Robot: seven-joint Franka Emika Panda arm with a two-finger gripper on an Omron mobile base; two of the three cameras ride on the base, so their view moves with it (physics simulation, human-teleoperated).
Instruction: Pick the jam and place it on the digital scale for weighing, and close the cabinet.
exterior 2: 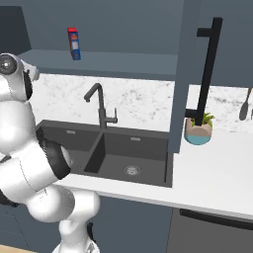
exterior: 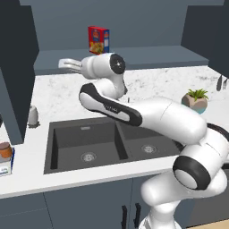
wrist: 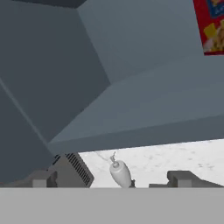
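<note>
The jam [exterior: 5, 150], a small orange-brown jar, stands on the digital scale [exterior: 5, 169] at the counter's far left edge. The cabinet is open: its left door [exterior: 18, 76] juts out over the counter, and its right door [exterior 2: 180, 74] with the long black bar handle [exterior 2: 207, 69] also stands out. My gripper [exterior: 61, 64] hangs in front of the cabinet's lower shelf [exterior: 134, 58], well above and to the right of the jam. Its fingertips [wrist: 43, 178] are spread wide in the hand view, so my gripper [wrist: 113, 179] is open and holds nothing.
A red-and-yellow carton box [exterior: 98, 39] stands on the shelf. Below are a double sink [exterior: 103, 143], a dark faucet [exterior 2: 101, 106], a white dispenser bottle [exterior: 32, 115] and a potted plant [exterior: 195, 99] on the marble counter.
</note>
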